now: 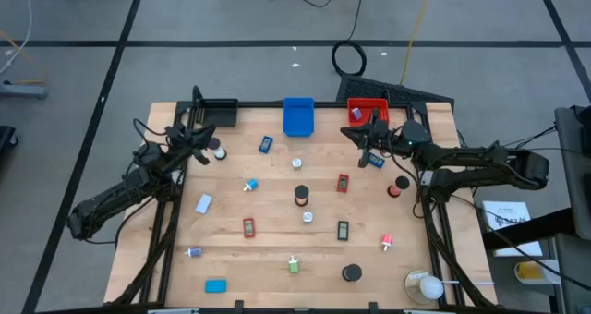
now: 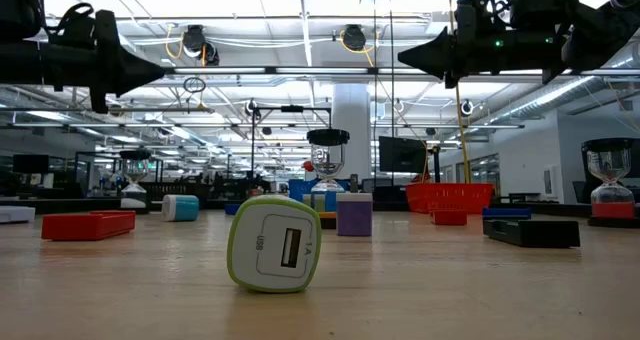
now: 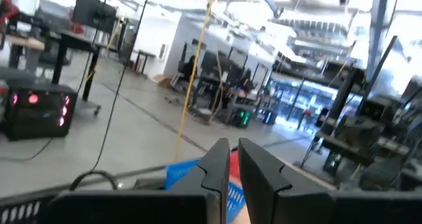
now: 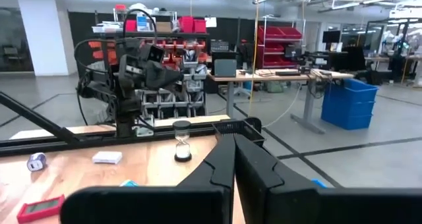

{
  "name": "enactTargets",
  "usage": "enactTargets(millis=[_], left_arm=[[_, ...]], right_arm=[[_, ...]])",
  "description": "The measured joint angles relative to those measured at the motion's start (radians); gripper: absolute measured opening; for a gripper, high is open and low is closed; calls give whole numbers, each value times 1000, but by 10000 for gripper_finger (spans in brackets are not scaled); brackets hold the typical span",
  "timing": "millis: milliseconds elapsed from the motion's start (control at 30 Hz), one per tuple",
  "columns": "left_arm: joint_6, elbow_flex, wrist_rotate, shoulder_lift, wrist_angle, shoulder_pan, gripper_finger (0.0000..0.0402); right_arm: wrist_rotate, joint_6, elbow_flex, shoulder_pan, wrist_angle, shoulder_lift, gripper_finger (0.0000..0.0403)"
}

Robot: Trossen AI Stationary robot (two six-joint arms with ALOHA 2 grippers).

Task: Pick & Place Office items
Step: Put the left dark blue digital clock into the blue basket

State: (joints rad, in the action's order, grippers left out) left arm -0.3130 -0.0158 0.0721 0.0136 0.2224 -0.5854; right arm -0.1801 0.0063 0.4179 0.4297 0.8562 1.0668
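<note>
Faint markings on face of white-and-green charger block (image 2: 274,246), standing on table (image 2: 500,290) near its front edge: small upright print left of the USB slot, "1A"-like print right of it. Not surely legible. Nothing else readable.

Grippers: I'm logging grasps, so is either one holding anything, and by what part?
Nothing is held: the left gripper and right gripper are both shut and empty.

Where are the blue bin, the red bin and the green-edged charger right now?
blue bin (image 1: 298,116): high view, on its floor.
red bin (image 1: 358,106): high view, on its visible left part.
green-edged charger (image 2: 275,246): low view, on its white front face.
</note>
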Motion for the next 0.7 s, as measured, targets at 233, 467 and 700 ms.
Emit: enactTargets(millis=[233,467,700], left_arm=[[-50,-19,-97,56,12,19,30],[12,-103,-45,235,-12,95,5],[98,-225,148,490,-63,245,5]], right_arm=[[1,-89,0,1,1,0,2],[3,-166,0,2,62,0,2],[1,-178,0,3,75,0,1]])
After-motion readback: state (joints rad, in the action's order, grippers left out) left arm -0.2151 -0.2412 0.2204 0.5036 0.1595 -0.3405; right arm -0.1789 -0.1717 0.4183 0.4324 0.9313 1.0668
